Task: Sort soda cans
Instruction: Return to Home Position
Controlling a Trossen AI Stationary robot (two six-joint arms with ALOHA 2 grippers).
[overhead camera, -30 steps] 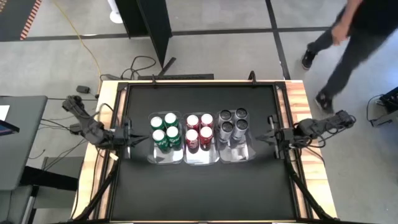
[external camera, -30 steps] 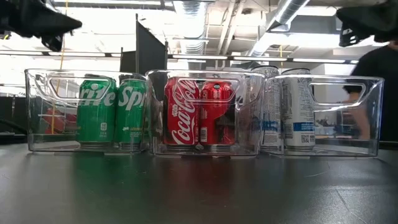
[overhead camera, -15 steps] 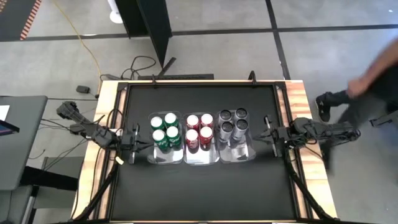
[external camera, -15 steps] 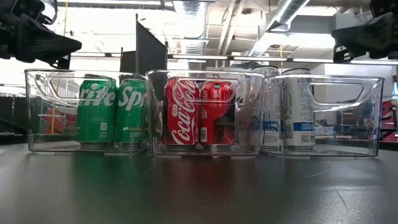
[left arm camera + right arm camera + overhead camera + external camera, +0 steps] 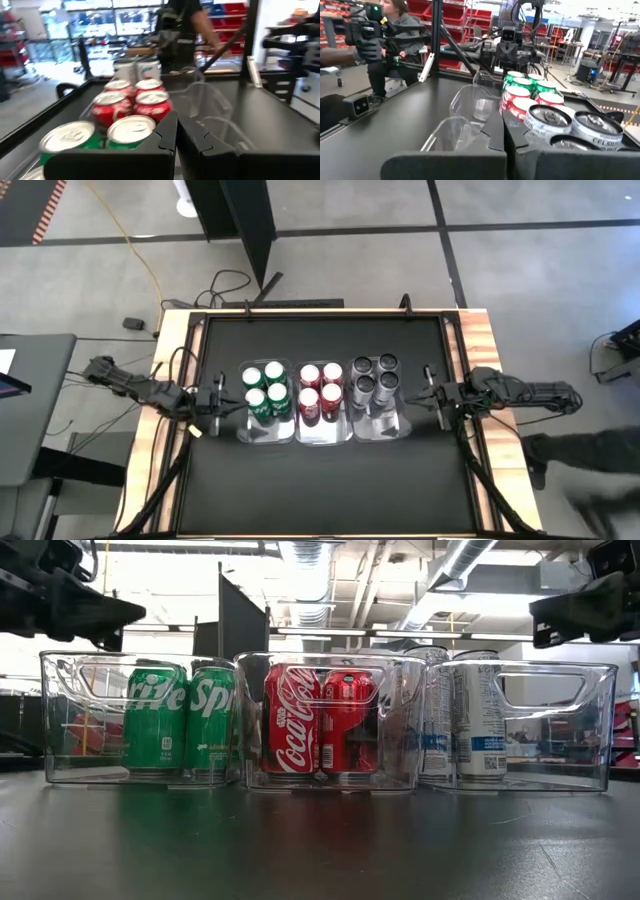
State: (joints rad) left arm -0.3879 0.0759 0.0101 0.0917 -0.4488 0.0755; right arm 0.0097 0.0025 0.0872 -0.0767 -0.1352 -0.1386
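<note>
Three clear trays stand side by side mid-table. The left one holds the green cans [image 5: 264,391], the middle one the red cans [image 5: 320,389], the right one the silver-grey cans [image 5: 374,380], all upright on their bases. My left gripper [image 5: 222,409] hovers shut just left of the green tray, above rim height [image 5: 110,615], its fingers closed in its wrist view [image 5: 176,135]. My right gripper [image 5: 428,393] hovers shut just right of the silver tray [image 5: 540,620], closed in its own view [image 5: 503,135].
The near part of each tray [image 5: 320,432] holds no cans. Black table surface [image 5: 320,490] stretches near and far of the trays. Wooden side rails [image 5: 478,350] border the table. A person sits beyond the table's near edge; another person's legs show on the floor [image 5: 585,470].
Both grippers have come down toward tray-rim height. The left one has moved slightly right, toward the green tray, and the right one slightly left, toward the silver tray. Cans and trays have stayed put. A person has walked past on the floor to the right.
</note>
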